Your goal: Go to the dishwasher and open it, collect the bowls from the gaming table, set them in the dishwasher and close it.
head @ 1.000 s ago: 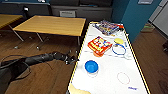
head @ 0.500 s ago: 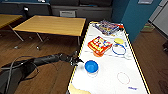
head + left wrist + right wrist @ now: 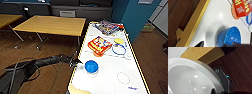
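A bright blue bowl [image 3: 91,67] stands on the long white gaming table [image 3: 110,75], close to its near left edge. My left gripper [image 3: 76,61] hovers at that edge, just left of the blue bowl and open, with nothing in it. The left wrist view has the blue bowl [image 3: 231,37] close ahead on the white tabletop [image 3: 215,18], with a dark finger [image 3: 199,44] beside it. The right wrist view looks into a pale whitish bowl [image 3: 189,78] held up over the floor, with my right gripper shut on its rim.
A red game box [image 3: 99,45], a colourful box [image 3: 108,27] and a blue ring [image 3: 118,48] lie further along the table. Yellow-topped tables [image 3: 52,25] stand to the left over a dark wooden floor. A teal wall [image 3: 135,17] rises at the right. My left arm shows at the lower left.
My left arm has stretched out to the right, bringing its gripper up to the table's edge beside the blue bowl.
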